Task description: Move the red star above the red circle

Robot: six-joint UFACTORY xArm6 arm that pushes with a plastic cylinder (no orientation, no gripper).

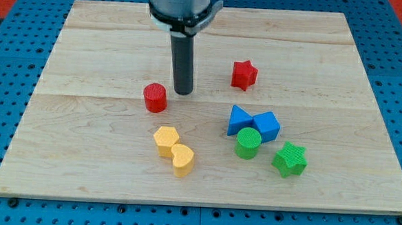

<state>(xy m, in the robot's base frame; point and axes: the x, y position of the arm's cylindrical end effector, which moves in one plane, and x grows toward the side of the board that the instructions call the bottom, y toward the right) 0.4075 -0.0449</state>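
The red star (244,74) lies on the wooden board, right of centre toward the view's top. The red circle (155,98), a short cylinder, stands left of centre. My tip (183,92) rests on the board just to the right of the red circle, a small gap apart from it. The red star is well to the right of my tip and slightly higher in the view.
A blue triangle (238,120) and a blue cube (267,125) sit together right of centre, with a green circle (247,143) and a green star (289,159) below them. A yellow hexagon (165,140) and a yellow heart (182,160) touch near the bottom centre.
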